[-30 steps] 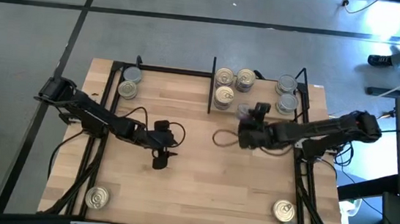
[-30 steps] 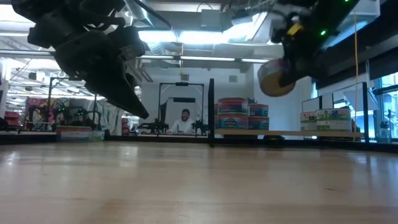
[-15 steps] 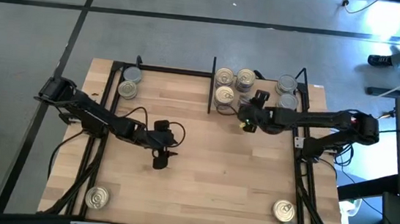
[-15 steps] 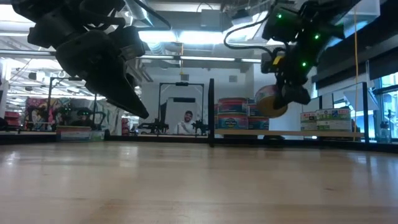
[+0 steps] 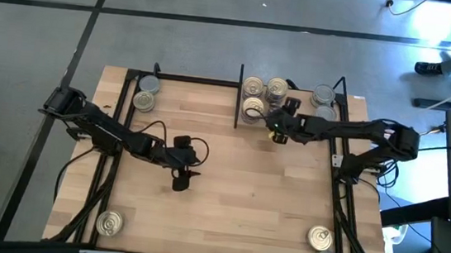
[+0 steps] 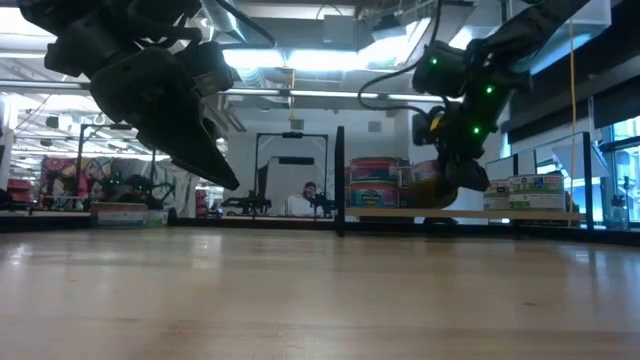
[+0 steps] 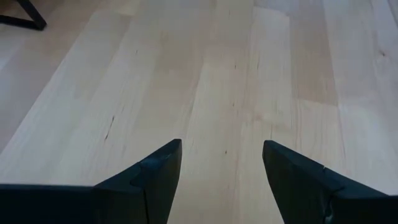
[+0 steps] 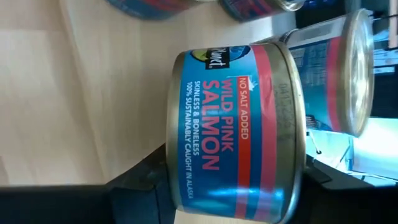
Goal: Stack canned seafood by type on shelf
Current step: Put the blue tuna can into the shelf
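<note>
High view: the right gripper holds a salmon can clamped between its fingers, just beside the cans grouped by the black divider at the shelf's far edge. The left gripper, fingers spread and holding nothing, hangs over the shelf's bare middle.

Blue, pink-banded salmon tin

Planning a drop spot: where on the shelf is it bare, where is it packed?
Bare: the shelf planks between the left hand and the front corner cans. Packed: back right bay beside the divider, where the right hand holds a salmon can by the stacks.
</note>
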### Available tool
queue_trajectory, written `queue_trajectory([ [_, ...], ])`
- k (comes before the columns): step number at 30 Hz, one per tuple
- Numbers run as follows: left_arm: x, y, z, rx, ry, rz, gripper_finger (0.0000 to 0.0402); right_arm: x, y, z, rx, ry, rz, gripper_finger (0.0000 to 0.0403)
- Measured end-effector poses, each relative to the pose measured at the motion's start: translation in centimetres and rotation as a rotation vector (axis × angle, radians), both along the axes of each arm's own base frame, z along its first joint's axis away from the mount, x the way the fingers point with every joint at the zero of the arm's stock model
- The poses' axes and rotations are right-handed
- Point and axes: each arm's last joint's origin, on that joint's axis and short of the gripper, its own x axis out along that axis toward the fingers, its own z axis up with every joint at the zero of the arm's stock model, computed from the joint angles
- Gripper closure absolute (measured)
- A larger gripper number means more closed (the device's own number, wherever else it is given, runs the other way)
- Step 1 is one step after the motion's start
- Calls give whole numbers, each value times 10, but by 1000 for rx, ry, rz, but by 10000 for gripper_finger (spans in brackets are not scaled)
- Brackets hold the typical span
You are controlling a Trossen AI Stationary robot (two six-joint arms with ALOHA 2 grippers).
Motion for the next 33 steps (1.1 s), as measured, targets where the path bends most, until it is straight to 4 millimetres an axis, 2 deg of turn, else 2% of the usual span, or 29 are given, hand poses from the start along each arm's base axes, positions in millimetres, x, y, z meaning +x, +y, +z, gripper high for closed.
queue_trajectory([
  [9,0,-1,0,-6,-1,1,178,4,-7,-3,-13,-15,2,208],
  [15,0,-1,0,-19,-2,11,178,4,-10,-2,-10,-35,-5,88],
  [20,0,-1,0,-25,-2,17,178,5,-10,-1,-4,-51,-9,36],
  [24,0,-1,0,-30,-3,22,178,8,-10,4,36,-84,-15,31],
  [33,0,-1,0,-33,-3,24,178,10,-9,18,110,-68,-35,48],
])
